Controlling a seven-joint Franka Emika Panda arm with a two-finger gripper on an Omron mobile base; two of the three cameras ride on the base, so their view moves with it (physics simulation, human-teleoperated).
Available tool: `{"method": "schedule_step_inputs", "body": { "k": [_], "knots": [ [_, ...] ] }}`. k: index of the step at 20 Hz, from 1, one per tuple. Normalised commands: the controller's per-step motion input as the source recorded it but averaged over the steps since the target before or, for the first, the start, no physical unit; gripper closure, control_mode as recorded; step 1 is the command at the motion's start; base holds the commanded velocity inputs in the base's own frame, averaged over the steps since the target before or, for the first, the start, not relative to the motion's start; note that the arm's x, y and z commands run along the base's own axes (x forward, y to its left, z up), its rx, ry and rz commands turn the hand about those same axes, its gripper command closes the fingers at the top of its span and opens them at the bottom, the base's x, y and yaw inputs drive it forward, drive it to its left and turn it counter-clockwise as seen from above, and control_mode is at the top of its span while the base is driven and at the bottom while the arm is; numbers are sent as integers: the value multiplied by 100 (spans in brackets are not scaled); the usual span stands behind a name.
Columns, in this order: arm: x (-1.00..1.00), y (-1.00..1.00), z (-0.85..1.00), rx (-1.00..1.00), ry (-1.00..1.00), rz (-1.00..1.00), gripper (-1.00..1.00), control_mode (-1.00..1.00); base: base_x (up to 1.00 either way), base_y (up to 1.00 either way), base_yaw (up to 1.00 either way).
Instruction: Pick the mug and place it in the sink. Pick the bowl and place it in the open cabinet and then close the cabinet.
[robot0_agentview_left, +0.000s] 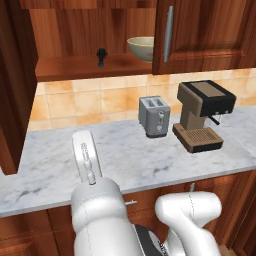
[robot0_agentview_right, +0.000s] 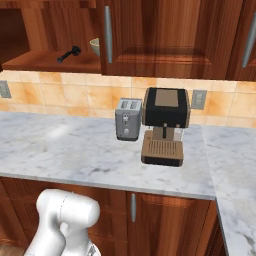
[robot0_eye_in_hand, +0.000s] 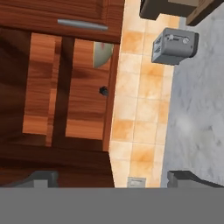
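Reddish-brown cabinet on the far wall, left door swung open, right door shut with its silver bar handle upright. Marble counter beneath, running left to right. Coffee machine far right on the counter, toaster just beside it to the left. Yellow-tan bowl upright on the cabinet shelf, right end, partly behind the shut door. Small dark object on the shelf left of the bowl, apart. Gripper with fingers spread wide, clamped on nothing.
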Motion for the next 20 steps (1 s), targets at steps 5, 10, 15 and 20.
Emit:
{"method": "schedule_step_inputs", "body": {
  "k": [5,10,15,20],
  "knots": [
    [-27,33,-8,-4,-15,0,-100,-100,0,0,0],
    [-32,31,0,0,-19,-3,-100,-100,0,0,0],
    [-23,50,0,0,-11,-7,-100,-100,0,0,0],
    [-1,70,0,0,-4,-6,-100,-100,0,0,0]
  ]
}}
